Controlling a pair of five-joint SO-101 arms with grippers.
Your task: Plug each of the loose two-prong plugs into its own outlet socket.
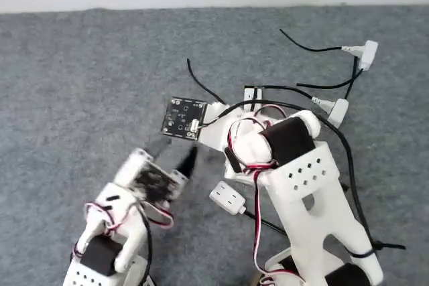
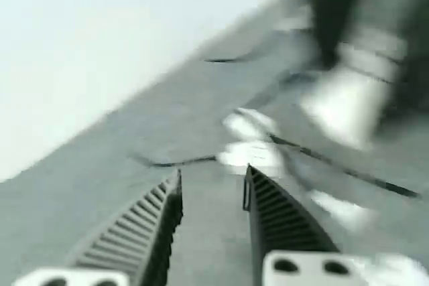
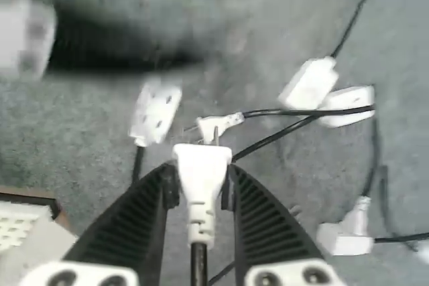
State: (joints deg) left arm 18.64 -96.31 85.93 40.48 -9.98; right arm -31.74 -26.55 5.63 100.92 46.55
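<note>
My right gripper point(image 3: 199, 177) is shut on a white cord-end piece point(image 3: 201, 175) with a black cord; I cannot tell whether it is a plug or a socket. Just beyond it lies a small two-prong plug point(image 3: 218, 125), its prongs pointing left in the right wrist view. A white outlet socket point(image 3: 155, 112) lies on the carpet beside it, also seen as the white socket point(image 1: 226, 197) near the arm's base. My left gripper point(image 2: 213, 195) is open over bare carpet with nothing between its fingers point(image 2: 157, 229). In the high view the left gripper point(image 1: 177, 157) sits low and left of the right arm.
More white cord ends point(image 3: 308, 82) point(image 3: 345, 105) point(image 3: 342, 236) lie past the held piece. At the far right of the grey carpet lie two white plugs point(image 1: 365, 51) point(image 1: 335, 108), and black cords point(image 1: 348, 152) trail along the right arm point(image 1: 301, 179).
</note>
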